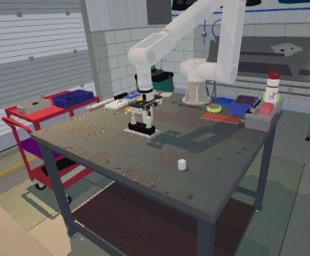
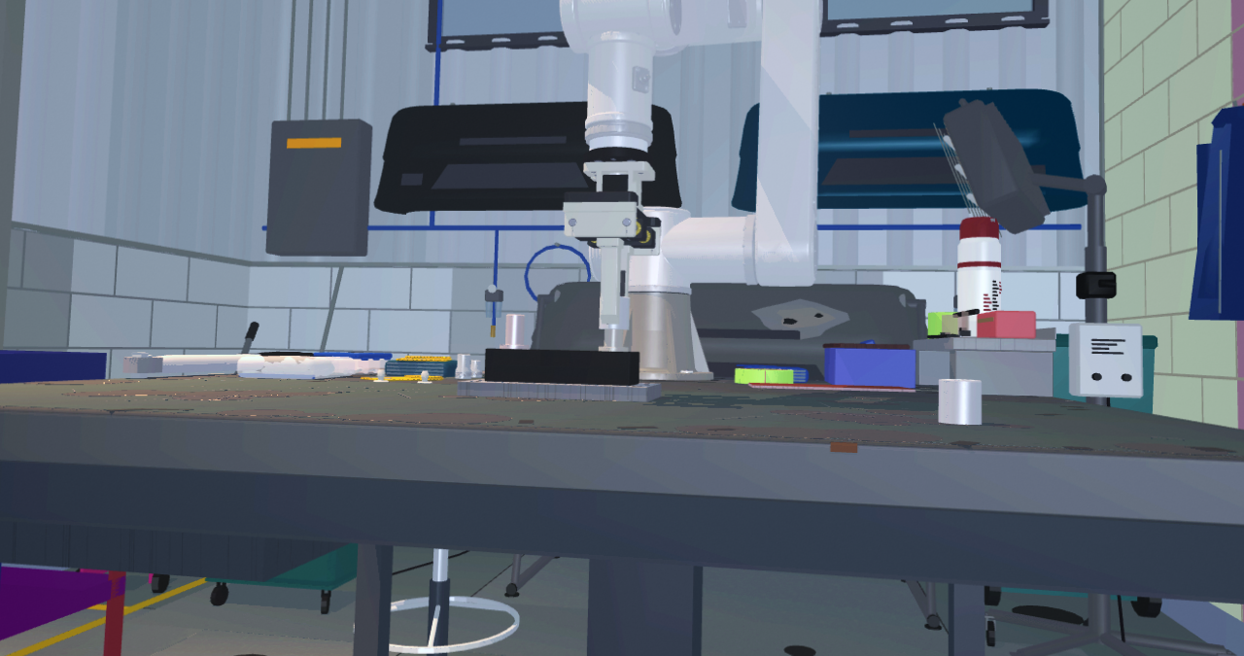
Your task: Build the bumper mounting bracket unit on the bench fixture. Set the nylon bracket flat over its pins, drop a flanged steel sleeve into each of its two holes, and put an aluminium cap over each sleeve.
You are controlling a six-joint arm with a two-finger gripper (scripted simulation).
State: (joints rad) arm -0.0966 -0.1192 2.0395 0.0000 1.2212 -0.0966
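The black nylon bracket [image 2: 561, 365] lies flat on the grey fixture plate [image 2: 557, 389] near the middle of the bench. My gripper [image 2: 614, 339] stands straight down over the bracket's right end, closed on a flanged steel sleeve [image 1: 148, 124] that sits at the bracket's top face. An aluminium cap [image 2: 959, 402] stands alone on the bench toward the near right edge, and a second cap [image 2: 517, 330] stands on top of the bracket's left end. A small sleeve [image 2: 424, 377] rests on the bench left of the fixture.
A grey tray [image 1: 262, 117] with a red block and a white bottle [image 1: 271, 87] sits at the bench's far right corner. Blue boxes [image 2: 868, 366] and green tape [image 1: 213, 108] lie beside the arm's base. A red cart [image 1: 47, 125] stands left of the bench.
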